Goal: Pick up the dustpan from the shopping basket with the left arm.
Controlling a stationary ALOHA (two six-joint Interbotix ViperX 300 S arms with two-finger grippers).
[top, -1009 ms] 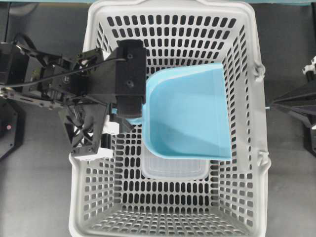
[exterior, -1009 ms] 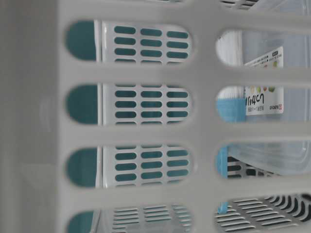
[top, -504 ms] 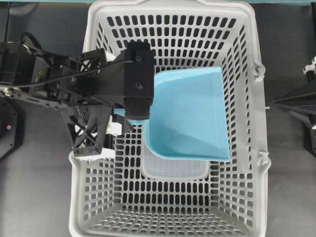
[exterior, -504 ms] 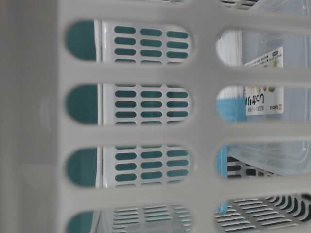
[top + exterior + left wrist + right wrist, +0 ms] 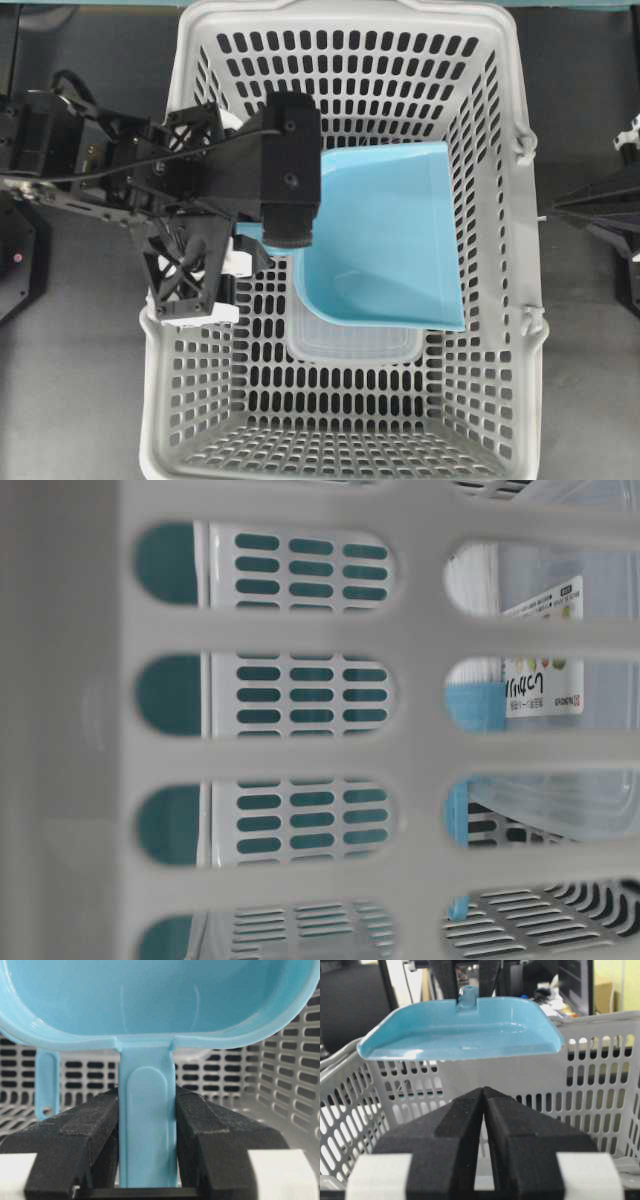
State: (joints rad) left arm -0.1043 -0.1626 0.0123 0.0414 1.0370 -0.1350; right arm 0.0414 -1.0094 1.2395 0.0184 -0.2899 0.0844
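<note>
The light blue dustpan (image 5: 385, 235) hangs over the middle of the grey shopping basket (image 5: 160, 400), its wide mouth toward the right wall. My left gripper (image 5: 147, 1097) is shut on its thin straight handle, with a black pad pressed against each side. From overhead the left arm's blocky wrist (image 5: 285, 170) covers the handle and the scoop's back. In the right wrist view the dustpan (image 5: 460, 1030) floats level with the basket's rim. My right gripper (image 5: 483, 1090) rests outside the basket's right wall (image 5: 550, 210), shut with nothing between its fingers.
A clear plastic container (image 5: 355, 345) with a printed label (image 5: 545, 650) lies on the basket floor under the dustpan. A second light blue handle (image 5: 47, 1080) with a hanging hole stands by the basket's far wall. Slotted walls enclose all sides.
The left wrist has moved to the right over the dustpan's back, still gripping the handle, and the dustpan has shifted slightly with it. The right arm has not moved.
</note>
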